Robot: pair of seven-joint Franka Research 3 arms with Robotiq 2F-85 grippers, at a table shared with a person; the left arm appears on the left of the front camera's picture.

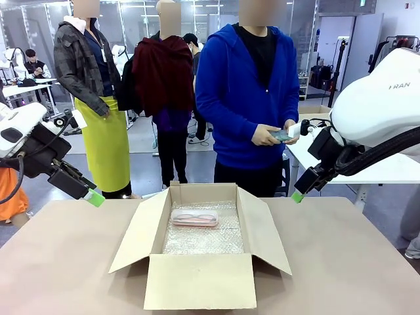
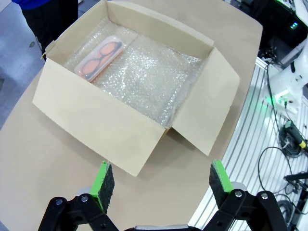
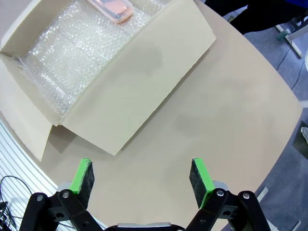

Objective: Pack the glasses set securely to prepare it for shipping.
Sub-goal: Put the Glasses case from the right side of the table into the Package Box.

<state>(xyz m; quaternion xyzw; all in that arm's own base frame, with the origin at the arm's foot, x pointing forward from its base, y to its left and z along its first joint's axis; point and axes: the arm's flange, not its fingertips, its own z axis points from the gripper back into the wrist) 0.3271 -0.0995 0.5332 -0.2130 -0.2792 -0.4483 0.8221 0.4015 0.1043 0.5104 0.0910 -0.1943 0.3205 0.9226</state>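
Left gripper (image 2: 161, 182), right gripper (image 3: 141, 177): both spread wide, empty, flanking cardboard box (image 1: 200, 282). Box open, floor lined with crinkly bubble wrap (image 1: 205, 241). Pale pink case (image 1: 194, 218), smooth, round-cornered, lies inside near far wall. Mint green case (image 1: 282, 136) beyond table (image 1: 59, 262), in person's hands (image 1: 264, 136). Judged about half done: second case, closing left.

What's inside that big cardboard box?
A pale pink glasses case lies on bubble wrap near the far wall of the cardboard box. The wrap covers the floor, hiding anything beneath.
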